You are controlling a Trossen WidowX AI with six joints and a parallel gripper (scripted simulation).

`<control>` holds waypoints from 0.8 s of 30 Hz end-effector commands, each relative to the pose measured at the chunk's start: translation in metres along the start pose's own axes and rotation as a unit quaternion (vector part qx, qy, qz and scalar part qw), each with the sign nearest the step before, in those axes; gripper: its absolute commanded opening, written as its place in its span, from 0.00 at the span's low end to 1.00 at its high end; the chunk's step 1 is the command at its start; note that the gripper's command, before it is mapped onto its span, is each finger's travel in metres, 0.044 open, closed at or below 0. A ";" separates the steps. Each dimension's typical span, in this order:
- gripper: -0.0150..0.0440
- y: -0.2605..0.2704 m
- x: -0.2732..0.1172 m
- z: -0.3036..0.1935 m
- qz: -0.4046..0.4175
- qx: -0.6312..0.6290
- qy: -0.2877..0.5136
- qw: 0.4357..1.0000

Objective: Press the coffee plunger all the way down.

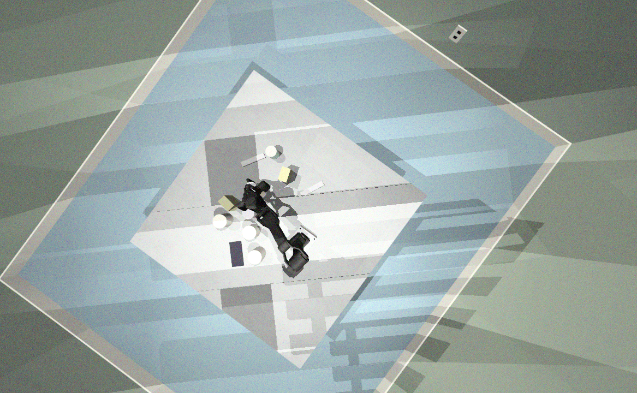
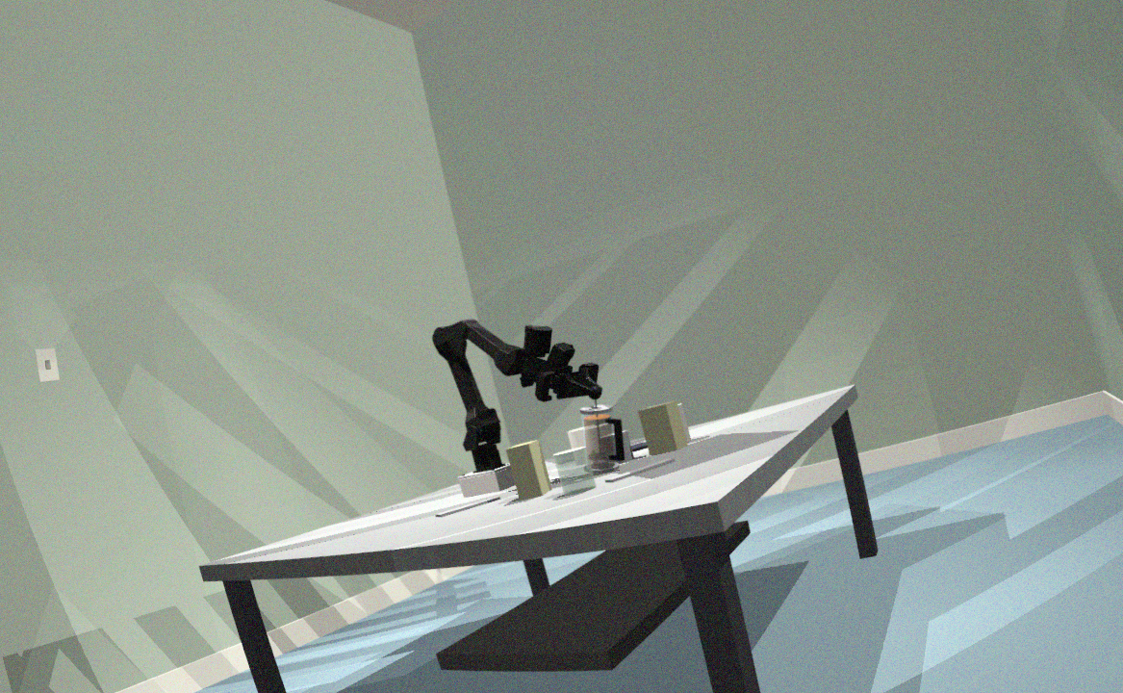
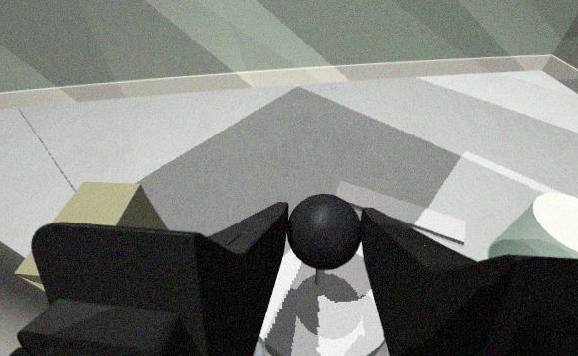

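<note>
Pincer [image 3: 324, 232] on plunger knob [image 3: 324, 228] — upright press [image 2: 601, 436]

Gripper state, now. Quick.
Gripper: closed on the plunger knob of the coffee press, one finger on each side of the ball.

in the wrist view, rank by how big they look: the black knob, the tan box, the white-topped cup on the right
1. Tan box, though the gripper hides its lower part.
2. White-topped cup, cut off by the frame edge and a finger, so its place against the box is unsure.
3. Black knob, clamped between the fingers; smallest though nearest.
</note>
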State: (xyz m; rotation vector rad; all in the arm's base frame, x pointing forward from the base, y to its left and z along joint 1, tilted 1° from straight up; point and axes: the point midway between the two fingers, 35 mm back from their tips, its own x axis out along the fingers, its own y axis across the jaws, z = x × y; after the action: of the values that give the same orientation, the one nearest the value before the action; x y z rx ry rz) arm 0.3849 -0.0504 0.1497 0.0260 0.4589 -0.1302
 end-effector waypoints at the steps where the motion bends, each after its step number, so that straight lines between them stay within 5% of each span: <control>1: 0.45 0.000 0.004 -0.008 0.000 0.000 0.014 1.000; 24: 0.45 0.000 0.006 -0.006 0.000 0.000 0.014 1.000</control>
State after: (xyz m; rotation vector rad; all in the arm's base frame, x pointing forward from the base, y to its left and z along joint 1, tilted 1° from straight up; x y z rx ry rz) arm 0.3872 -0.0509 0.1487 0.0266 0.4659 -0.1302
